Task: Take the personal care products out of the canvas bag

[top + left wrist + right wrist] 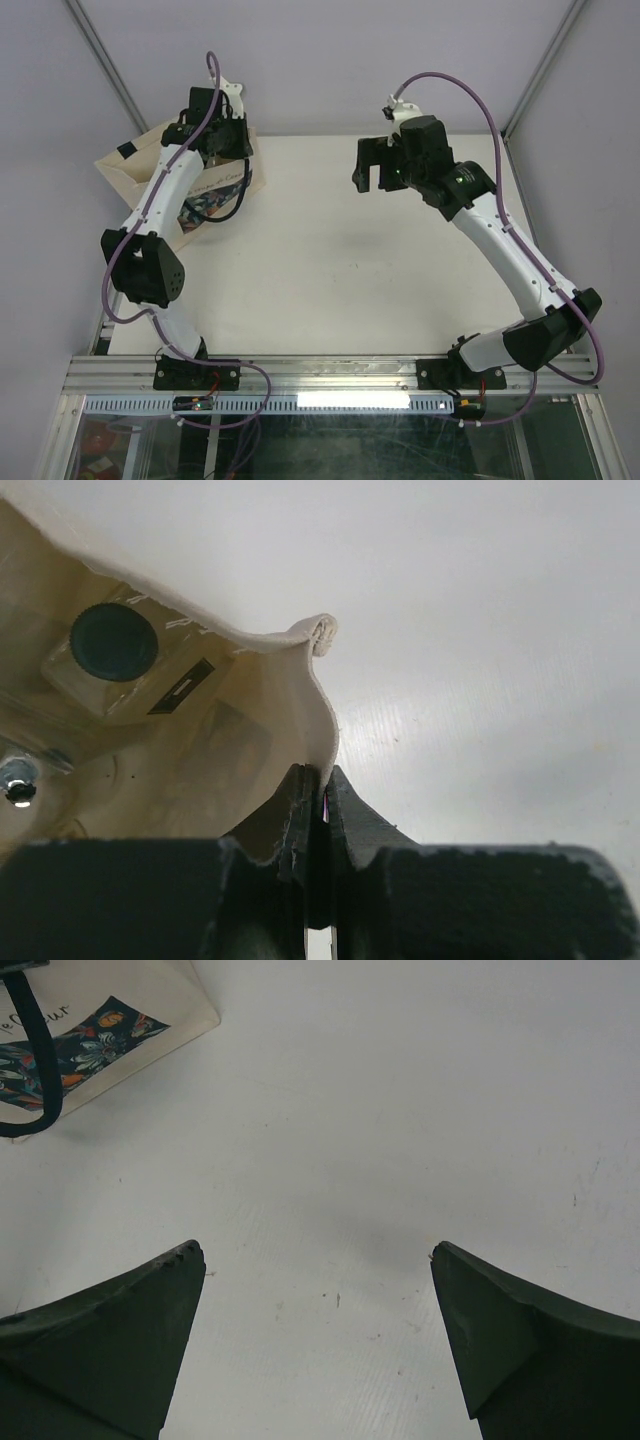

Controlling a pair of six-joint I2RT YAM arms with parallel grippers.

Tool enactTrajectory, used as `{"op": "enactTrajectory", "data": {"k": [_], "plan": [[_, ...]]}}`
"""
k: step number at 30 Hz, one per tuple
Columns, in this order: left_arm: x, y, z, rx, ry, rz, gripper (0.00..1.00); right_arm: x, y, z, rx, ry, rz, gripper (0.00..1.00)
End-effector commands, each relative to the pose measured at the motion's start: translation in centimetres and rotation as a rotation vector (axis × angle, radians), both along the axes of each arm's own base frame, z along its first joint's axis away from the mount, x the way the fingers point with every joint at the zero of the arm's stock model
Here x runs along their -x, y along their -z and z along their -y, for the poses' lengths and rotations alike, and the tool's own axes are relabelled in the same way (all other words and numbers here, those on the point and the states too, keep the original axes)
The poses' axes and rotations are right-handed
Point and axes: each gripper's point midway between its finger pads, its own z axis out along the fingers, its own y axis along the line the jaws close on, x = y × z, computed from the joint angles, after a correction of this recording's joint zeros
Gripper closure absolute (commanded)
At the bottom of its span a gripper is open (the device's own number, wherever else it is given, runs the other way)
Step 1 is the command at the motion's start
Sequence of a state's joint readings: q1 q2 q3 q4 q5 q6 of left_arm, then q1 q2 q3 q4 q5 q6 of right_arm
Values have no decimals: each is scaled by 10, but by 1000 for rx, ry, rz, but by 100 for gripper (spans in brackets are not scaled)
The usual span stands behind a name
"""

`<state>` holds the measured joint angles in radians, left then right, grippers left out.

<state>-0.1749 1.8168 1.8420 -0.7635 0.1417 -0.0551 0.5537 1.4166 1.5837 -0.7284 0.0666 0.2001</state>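
Observation:
The beige canvas bag [128, 168] lies at the table's far left, under my left arm. My left gripper [322, 772] is shut on the bag's rim [300, 680] and holds its mouth open. Inside the bag lies a clear rectangular bottle [120, 665] with a dark round cap and a black label. At the left edge of that view a silver-topped bottle [18, 780] shows only in part. My right gripper [315, 1252] hangs open over bare table to the right of the bag, with nothing between its fingers. It also shows in the top view as the right gripper [372, 165].
The bag's floral print [95, 1040] and a dark navy handle [40, 1060] lie at the upper left of the right wrist view. White table [350, 260] stretches between the arms. Enclosure posts and walls stand at the back and sides.

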Motion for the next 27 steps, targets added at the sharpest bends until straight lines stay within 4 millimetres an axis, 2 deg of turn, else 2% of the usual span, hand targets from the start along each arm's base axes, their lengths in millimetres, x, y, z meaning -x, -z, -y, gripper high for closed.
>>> {"op": "enactTrajectory", "data": {"k": [1, 7, 11, 18, 22, 27], "plan": [[34, -82, 66, 158, 169, 181, 100, -5, -27, -9, -47, -19, 83, 0], [61, -86, 89, 177, 233, 176, 100, 6, -26, -18, -88, -55, 53, 0], [82, -82, 98, 202, 248, 152, 100, 12, -24, -23, -112, -68, 34, 1], [124, -89, 117, 276, 288, 139, 100, 19, -19, -35, -154, -102, -15, 4], [152, -95, 132, 339, 349, 122, 100, 26, -16, -49, -196, -149, -60, 4], [186, -85, 150, 400, 385, 66, 100, 36, -9, -72, -245, -225, -129, 4]]}}
